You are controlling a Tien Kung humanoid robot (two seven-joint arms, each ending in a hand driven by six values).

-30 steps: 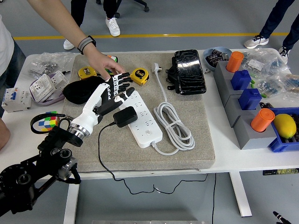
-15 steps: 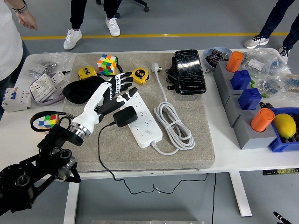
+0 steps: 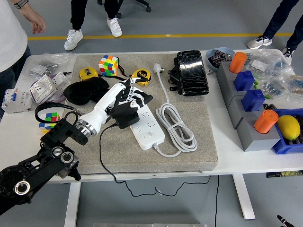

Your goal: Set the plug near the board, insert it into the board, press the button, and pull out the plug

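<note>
The white power strip (image 3: 147,126) lies on the grey mat (image 3: 189,156), with its round button (image 3: 150,135) at the near end. The black plug (image 3: 126,117) sits on the strip's left side, and its black cord (image 3: 102,151) runs off over the table's near edge. My left hand (image 3: 131,103) reaches in from the lower left and is over the plug. Its fingers (image 3: 140,99) are partly curled above the strip, beyond the plug. The right arm is out of view.
The strip's coiled white cable (image 3: 177,125) lies just to the right. Behind it are a black case (image 3: 191,73), a yellow tape measure (image 3: 141,75), a Rubik's cube (image 3: 108,65) and a black pouch (image 3: 86,90). Grey blocks (image 3: 246,123) stand at the right. A person (image 3: 14,33) stands at the far left.
The person's hand left the table, leaving the Rubik's cube behind. My left hand moved right and its spread fingers partly curled above the strip.
</note>
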